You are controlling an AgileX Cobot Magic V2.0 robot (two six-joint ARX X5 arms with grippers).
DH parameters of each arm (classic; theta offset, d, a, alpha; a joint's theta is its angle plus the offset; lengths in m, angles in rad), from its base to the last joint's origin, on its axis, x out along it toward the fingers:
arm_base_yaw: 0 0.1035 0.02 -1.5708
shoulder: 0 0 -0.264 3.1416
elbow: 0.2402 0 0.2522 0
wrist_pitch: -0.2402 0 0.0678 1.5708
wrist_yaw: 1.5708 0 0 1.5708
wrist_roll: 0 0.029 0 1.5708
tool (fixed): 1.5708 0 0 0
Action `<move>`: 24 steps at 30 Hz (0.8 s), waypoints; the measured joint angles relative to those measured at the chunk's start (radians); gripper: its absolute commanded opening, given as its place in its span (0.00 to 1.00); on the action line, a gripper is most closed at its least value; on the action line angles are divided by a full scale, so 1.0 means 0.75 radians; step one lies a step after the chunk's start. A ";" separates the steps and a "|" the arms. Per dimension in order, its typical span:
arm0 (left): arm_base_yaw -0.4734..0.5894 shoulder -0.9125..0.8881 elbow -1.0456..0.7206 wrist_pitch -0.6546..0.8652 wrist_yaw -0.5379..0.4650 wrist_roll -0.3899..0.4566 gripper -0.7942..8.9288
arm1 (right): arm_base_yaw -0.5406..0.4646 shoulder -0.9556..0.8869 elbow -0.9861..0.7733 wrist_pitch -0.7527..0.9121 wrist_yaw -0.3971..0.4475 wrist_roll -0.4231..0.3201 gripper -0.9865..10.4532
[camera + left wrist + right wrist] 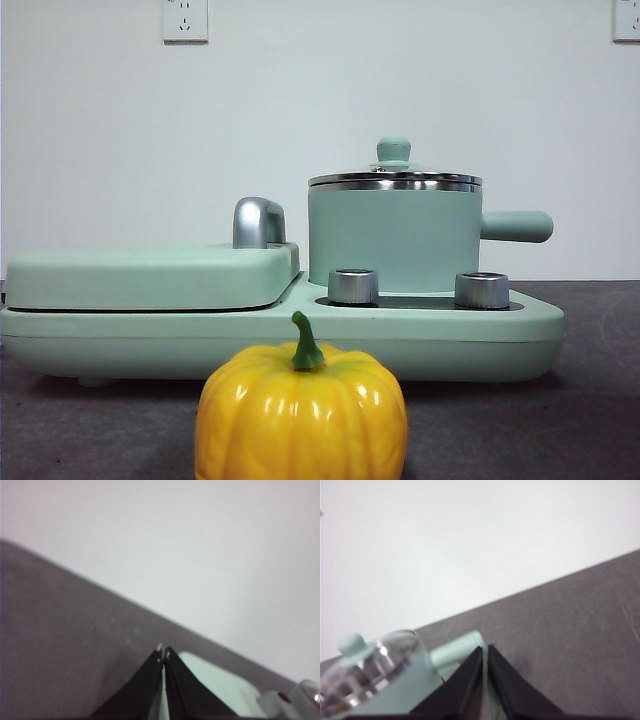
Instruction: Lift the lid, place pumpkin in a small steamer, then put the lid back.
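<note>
The yellow-orange pumpkin (301, 415) with a green stem stands on the dark table at the front centre, in front of the appliance. The mint-green small steamer (393, 238) sits on the right half of the appliance, its side handle (515, 226) pointing right. The glass lid (394, 178) with its mint knob rests on the pot. In the right wrist view the lid (367, 667) and pot (402, 692) show beside my right gripper (485, 648), which is shut and empty. My left gripper (163, 652) is shut and empty, above the table near the appliance's flat cover (215, 685).
The wide flat mint-green cover (150, 275) with a chrome handle (258, 222) takes the appliance's left half. Two steel knobs (353, 285) (481, 290) sit in front of the pot. A white wall with sockets (185, 20) stands behind.
</note>
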 measured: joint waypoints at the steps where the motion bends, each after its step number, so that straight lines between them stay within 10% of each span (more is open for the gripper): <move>1: 0.000 0.001 0.023 -0.045 0.000 0.000 0.09 | 0.000 0.001 0.032 -0.008 0.000 -0.002 0.10; 16: 0.000 0.297 0.630 -0.563 0.012 0.256 0.09 | 0.000 0.285 0.583 -0.419 -0.081 -0.235 0.10; 24: 0.000 0.534 0.865 -0.699 0.244 0.455 0.09 | 0.000 0.581 0.803 -0.563 -0.277 -0.421 0.10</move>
